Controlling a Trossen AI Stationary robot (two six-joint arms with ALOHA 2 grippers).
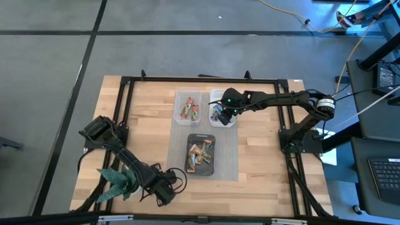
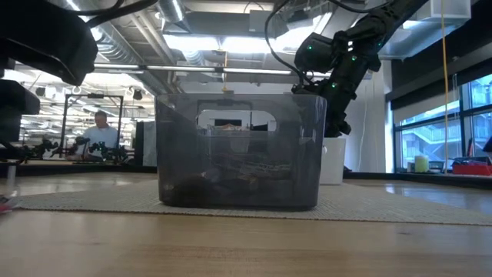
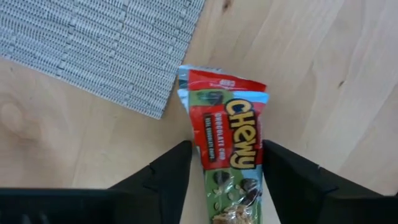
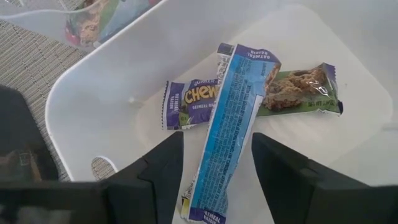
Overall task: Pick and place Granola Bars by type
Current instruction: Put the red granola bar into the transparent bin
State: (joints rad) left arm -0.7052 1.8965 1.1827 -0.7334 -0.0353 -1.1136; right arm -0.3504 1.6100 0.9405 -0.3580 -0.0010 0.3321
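Left jaws flank the red-green chocolate-chip bar on the wooden counter, not visibly clamped; it may slip. Right jaws are open above a blue-purple bar in the white tray.

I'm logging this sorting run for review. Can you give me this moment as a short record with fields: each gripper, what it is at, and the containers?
left gripper: near table edge, fingers either side of a red-and-green Chewy chocolate chip granola bar lying on the wooden table, beside the grey woven mat
right gripper: above the white tray, a blue-wrapped bar lying in the tray below its open fingers
white tray contents: one purple Chewy bar and the blue-wrapped bar
dark bin: several mixed bars
clear tray: some bars
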